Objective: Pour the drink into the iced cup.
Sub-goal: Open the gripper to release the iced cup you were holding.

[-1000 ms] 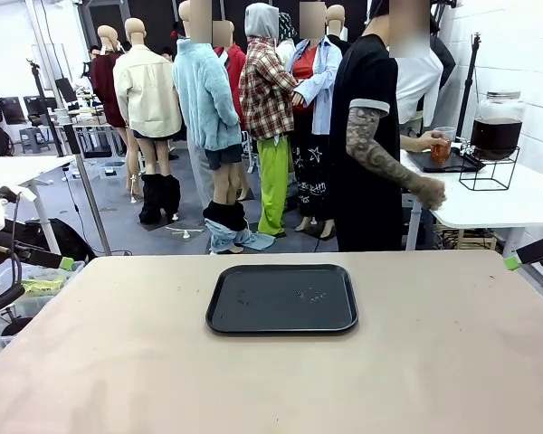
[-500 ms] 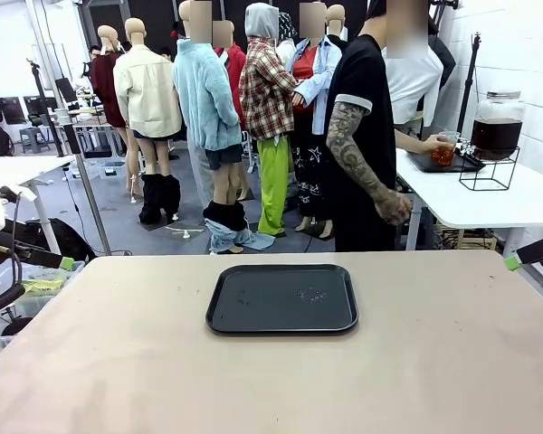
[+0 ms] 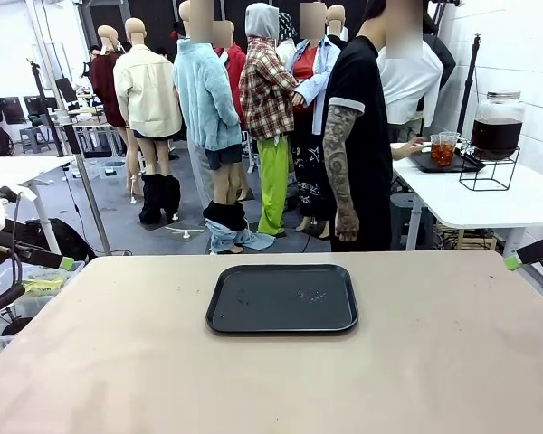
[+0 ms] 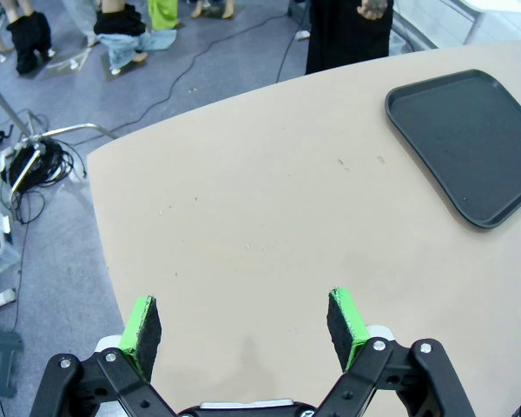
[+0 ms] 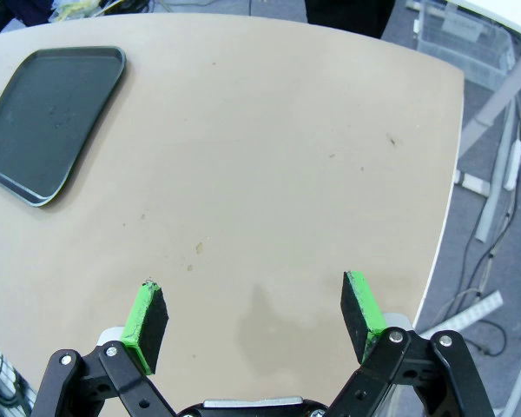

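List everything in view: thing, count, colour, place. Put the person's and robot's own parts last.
Tray: one, black, middle of the tan table, nothing standing on it.
Side table: one, white, far right behind the tan table.
Small tray: one, black, on the side table.
Cups: two, clear with orange-red drink, on the small tray.
Drink jar: one, glass with dark brown liquid, on a black wire stand.
Person: one, black shirt, standing beyond the table, one arm hanging down.
Left gripper: black, green pads, open above the table.
Right gripper: same, open.
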Controlling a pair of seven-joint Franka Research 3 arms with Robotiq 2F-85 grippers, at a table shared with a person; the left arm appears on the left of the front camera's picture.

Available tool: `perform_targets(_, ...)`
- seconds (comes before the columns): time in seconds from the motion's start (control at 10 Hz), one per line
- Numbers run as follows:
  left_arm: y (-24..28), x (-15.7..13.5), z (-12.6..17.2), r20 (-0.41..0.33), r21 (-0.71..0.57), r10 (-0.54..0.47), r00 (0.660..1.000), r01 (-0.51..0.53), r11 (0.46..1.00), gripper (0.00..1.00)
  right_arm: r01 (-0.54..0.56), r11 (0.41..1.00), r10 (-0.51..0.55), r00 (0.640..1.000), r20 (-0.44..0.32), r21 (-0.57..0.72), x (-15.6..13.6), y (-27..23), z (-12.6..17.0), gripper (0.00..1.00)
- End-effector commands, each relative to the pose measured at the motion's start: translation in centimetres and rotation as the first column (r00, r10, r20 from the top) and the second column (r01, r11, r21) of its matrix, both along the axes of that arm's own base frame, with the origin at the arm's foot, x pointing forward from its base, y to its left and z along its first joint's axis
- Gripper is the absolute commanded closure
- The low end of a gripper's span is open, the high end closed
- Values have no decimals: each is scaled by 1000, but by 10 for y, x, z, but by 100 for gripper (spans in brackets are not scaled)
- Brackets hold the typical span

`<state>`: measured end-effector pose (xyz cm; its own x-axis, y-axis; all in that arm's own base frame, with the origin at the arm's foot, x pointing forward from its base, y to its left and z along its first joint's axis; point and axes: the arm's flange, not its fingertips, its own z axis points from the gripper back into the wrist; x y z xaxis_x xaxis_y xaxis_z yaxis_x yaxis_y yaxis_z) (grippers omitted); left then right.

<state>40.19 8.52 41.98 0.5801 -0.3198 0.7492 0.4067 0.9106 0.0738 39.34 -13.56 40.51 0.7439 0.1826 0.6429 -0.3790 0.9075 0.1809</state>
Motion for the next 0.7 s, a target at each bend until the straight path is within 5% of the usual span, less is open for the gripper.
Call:
perform_targets(0.0, 0, 0, -2, 13, 2, 10, 1000, -10, 1000, 0, -16, 1000, 16, 1000, 3, -13, 0, -2, 0, 0)
perform_targets(0.6, 0, 0, -2, 13, 2, 10, 1000, -10, 1000, 0, -16, 1000, 16, 1000, 3, -13, 0, -2, 0, 0)
